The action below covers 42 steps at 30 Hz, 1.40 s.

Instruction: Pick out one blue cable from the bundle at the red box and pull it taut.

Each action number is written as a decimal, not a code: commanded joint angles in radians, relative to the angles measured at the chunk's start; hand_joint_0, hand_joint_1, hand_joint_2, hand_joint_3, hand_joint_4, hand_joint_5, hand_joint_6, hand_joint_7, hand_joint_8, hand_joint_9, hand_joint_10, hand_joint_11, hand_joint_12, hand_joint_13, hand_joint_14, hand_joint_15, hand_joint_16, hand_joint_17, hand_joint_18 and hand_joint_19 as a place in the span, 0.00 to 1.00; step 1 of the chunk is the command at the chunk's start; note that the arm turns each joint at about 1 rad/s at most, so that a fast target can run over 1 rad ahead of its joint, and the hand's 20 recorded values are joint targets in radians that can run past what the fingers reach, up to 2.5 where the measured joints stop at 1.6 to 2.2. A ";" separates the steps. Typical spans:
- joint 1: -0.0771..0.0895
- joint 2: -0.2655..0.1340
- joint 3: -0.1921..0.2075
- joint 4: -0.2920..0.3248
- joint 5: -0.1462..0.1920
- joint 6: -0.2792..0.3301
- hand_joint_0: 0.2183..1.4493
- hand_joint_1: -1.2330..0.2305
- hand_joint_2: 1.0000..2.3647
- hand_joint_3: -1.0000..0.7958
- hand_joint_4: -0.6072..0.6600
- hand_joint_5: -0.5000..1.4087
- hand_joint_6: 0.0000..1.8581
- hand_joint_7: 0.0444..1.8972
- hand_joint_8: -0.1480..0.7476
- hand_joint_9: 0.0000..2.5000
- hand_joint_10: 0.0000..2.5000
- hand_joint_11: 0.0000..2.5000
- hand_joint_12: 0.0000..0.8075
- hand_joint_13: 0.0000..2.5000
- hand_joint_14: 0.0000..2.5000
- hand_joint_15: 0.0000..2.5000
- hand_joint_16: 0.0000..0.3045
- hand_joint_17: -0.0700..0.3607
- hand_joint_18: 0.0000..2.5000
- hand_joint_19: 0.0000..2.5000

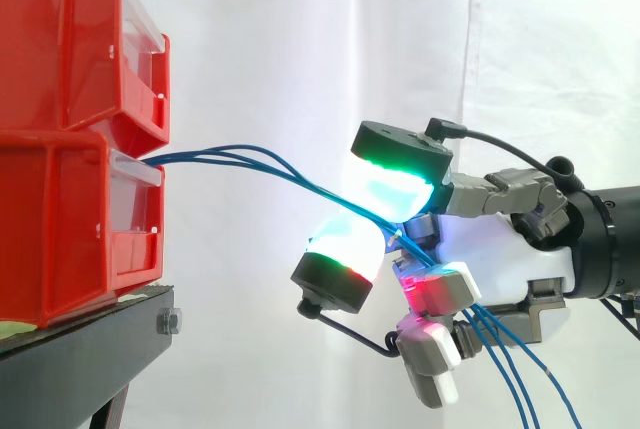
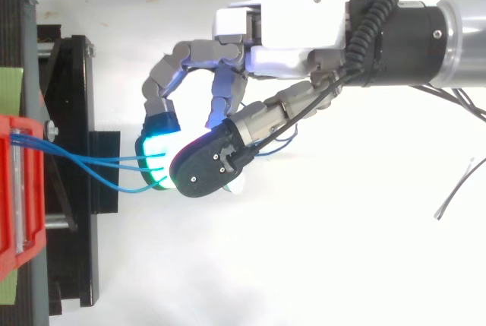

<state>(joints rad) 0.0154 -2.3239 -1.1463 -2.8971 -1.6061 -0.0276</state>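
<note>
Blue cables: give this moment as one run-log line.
robot hand: shut on blue cables | cables: several held, slack | source: lower red bin | stage: not taut

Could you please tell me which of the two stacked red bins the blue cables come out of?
The lower red bin: the blue cables leave over its front lip, beneath the upper red bin, toward the robot hand.

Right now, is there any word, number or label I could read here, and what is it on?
None: no readable words, numbers or signs on the red bins, blue cables, robot hand or black stand.
</note>
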 commanded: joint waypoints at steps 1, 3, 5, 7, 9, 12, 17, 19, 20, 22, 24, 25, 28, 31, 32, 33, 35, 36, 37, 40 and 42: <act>-0.002 0.000 0.000 -0.005 0.000 0.002 0.33 0.29 0.01 0.43 0.54 0.20 0.49 0.51 0.55 0.54 0.01 0.27 0.51 0.48 0.01 0.23 0.17 0.43 0.42 0.23; -0.002 0.000 0.000 -0.010 0.000 0.005 0.34 0.28 0.01 0.42 0.53 0.20 0.49 0.51 0.55 0.54 0.01 0.27 0.50 0.48 0.01 0.23 0.17 0.43 0.42 0.23; -0.002 0.000 0.000 -0.013 0.000 0.009 0.35 0.28 0.01 0.42 0.53 0.20 0.49 0.51 0.55 0.54 0.01 0.27 0.50 0.48 0.01 0.23 0.17 0.43 0.42 0.23; -0.003 0.001 0.000 -0.014 0.000 0.011 0.35 0.28 0.01 0.40 0.53 0.20 0.49 0.51 0.55 0.54 0.01 0.27 0.50 0.48 0.01 0.23 0.17 0.43 0.42 0.23; -0.003 0.000 0.000 -0.014 0.002 0.014 0.36 0.28 0.01 0.37 0.53 0.20 0.49 0.50 0.55 0.55 0.01 0.27 0.50 0.48 0.01 0.23 0.17 0.43 0.42 0.23; -0.003 0.000 0.002 -0.014 0.002 0.015 0.35 0.28 0.01 0.33 0.54 0.20 0.49 0.50 0.54 0.55 0.01 0.27 0.49 0.48 0.01 0.23 0.17 0.43 0.42 0.23; -0.003 0.000 0.002 -0.017 0.000 0.015 0.36 0.29 0.00 0.31 0.53 0.20 0.49 0.50 0.54 0.55 0.01 0.27 0.49 0.48 0.01 0.23 0.17 0.43 0.42 0.23; -0.003 0.000 0.002 -0.017 0.000 0.015 0.37 0.28 0.00 0.30 0.52 0.21 0.49 0.51 0.55 0.55 0.01 0.27 0.49 0.48 0.01 0.23 0.16 0.42 0.42 0.23; -0.003 0.000 0.002 -0.017 0.000 0.015 0.37 0.28 0.00 0.30 0.51 0.21 0.49 0.51 0.55 0.55 0.01 0.28 0.49 0.48 0.01 0.23 0.17 0.43 0.42 0.23; -0.003 0.000 0.002 -0.017 0.002 0.015 0.38 0.27 0.00 0.29 0.51 0.21 0.49 0.51 0.54 0.55 0.01 0.28 0.49 0.48 0.01 0.23 0.16 0.42 0.42 0.23; -0.003 0.000 0.002 -0.017 0.000 0.015 0.39 0.26 0.00 0.28 0.49 0.21 0.49 0.52 0.55 0.56 0.01 0.28 0.49 0.49 0.01 0.23 0.16 0.42 0.42 0.23; -0.003 0.000 0.002 -0.017 0.000 0.015 0.39 0.26 0.00 0.28 0.49 0.21 0.49 0.52 0.55 0.56 0.01 0.28 0.49 0.49 0.01 0.23 0.16 0.42 0.42 0.23; -0.003 0.000 0.002 -0.022 0.002 0.015 0.40 0.26 0.00 0.28 0.48 0.21 0.49 0.53 0.54 0.55 0.01 0.27 0.48 0.49 0.01 0.23 0.16 0.42 0.42 0.23; -0.002 0.000 0.002 -0.022 0.002 0.015 0.40 0.25 0.00 0.28 0.48 0.21 0.49 0.53 0.54 0.56 0.01 0.27 0.48 0.49 0.01 0.23 0.16 0.42 0.42 0.23; -0.002 0.000 0.004 -0.022 0.005 0.015 0.39 0.25 0.00 0.28 0.48 0.21 0.49 0.53 0.54 0.56 0.01 0.28 0.48 0.49 0.01 0.23 0.16 0.42 0.42 0.23; 0.000 0.000 0.004 -0.022 0.005 0.015 0.39 0.26 0.00 0.28 0.49 0.21 0.49 0.53 0.54 0.56 0.01 0.27 0.48 0.49 0.01 0.24 0.16 0.42 0.43 0.22; 0.002 0.000 0.007 -0.022 0.006 0.015 0.37 0.27 0.00 0.28 0.50 0.21 0.49 0.52 0.53 0.56 0.01 0.27 0.48 0.49 0.01 0.24 0.16 0.42 0.42 0.23; 0.000 0.000 0.007 -0.022 0.006 0.015 0.36 0.28 0.00 0.28 0.52 0.21 0.49 0.51 0.54 0.56 0.01 0.27 0.48 0.49 0.01 0.23 0.16 0.42 0.42 0.23; 0.002 0.000 0.007 -0.022 0.006 0.015 0.34 0.30 0.00 0.28 0.52 0.21 0.50 0.50 0.53 0.56 0.01 0.27 0.49 0.49 0.01 0.23 0.16 0.42 0.42 0.23; 0.002 0.000 0.007 -0.025 0.005 0.015 0.28 0.36 0.00 0.28 0.55 0.21 0.48 0.49 0.54 0.56 0.01 0.27 0.50 0.49 0.01 0.23 0.17 0.43 0.43 0.23; 0.002 0.000 0.007 -0.025 0.003 0.015 0.24 0.39 0.00 0.28 0.57 0.20 0.47 0.48 0.55 0.55 0.01 0.27 0.52 0.49 0.01 0.23 0.18 0.45 0.43 0.23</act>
<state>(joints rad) 0.0165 -2.3240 -1.1401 -2.9212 -1.6015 -0.0123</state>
